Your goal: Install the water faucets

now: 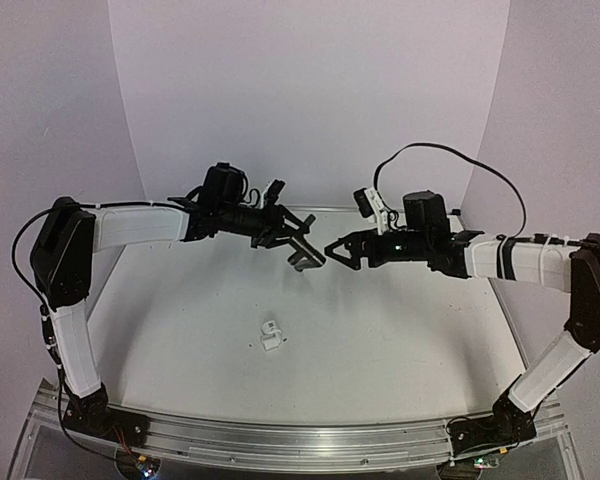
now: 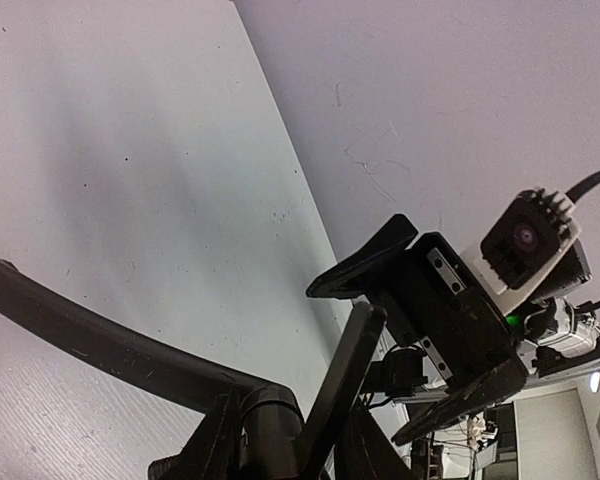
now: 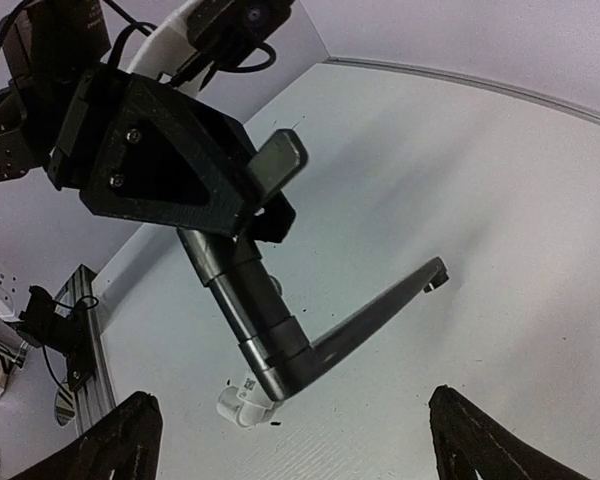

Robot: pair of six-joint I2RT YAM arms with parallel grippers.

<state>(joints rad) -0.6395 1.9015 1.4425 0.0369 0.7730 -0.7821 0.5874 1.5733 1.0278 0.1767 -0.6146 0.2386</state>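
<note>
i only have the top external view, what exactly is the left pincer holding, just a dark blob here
Observer: In the right wrist view, the left pincer is shut on the thick barrel of a thin black bent metal door handle, whose slim arm angles off sideways.
Operator: right pincer open wide?
Observer: Yes. The right pincer has its fingertips at that view's bottom corners, gripping nothing.
Operator: white fitting hidden anywhere?
Observer: There, the tiny white blocky plastic fitting peeks out from behind the handle's elbow.
</note>
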